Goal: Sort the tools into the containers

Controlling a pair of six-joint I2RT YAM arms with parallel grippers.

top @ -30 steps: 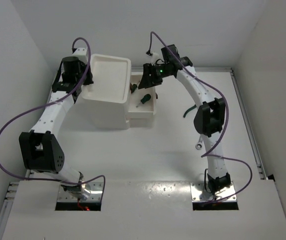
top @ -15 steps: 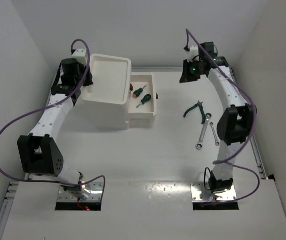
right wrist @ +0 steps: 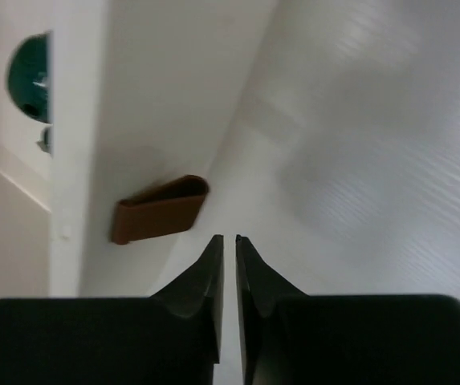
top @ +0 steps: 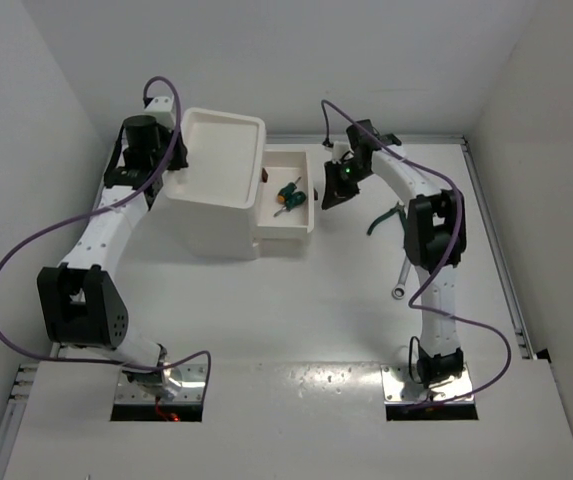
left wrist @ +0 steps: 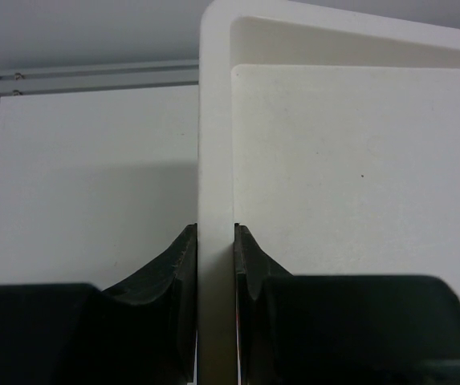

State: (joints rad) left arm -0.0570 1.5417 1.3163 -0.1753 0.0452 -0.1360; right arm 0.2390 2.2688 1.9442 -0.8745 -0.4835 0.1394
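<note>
Two screwdrivers [top: 285, 197] in open drawer [top: 291, 228] | left gripper [left wrist: 215, 234] clamped on tray rim [left wrist: 213, 96] | right gripper [right wrist: 230, 239] nearly closed, just beside red handle [right wrist: 161, 208]

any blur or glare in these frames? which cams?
Right wrist: streaky blur across the table, drawer handle soft. Left wrist: tray rim sharp, fingers nearly black. Top external: glare on the near metal plate.

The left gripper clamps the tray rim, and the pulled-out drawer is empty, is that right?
No, the drawer isn't empty: the top external view shows green-handled screwdrivers lying in it. The left gripper does clamp the tray rim.
</note>
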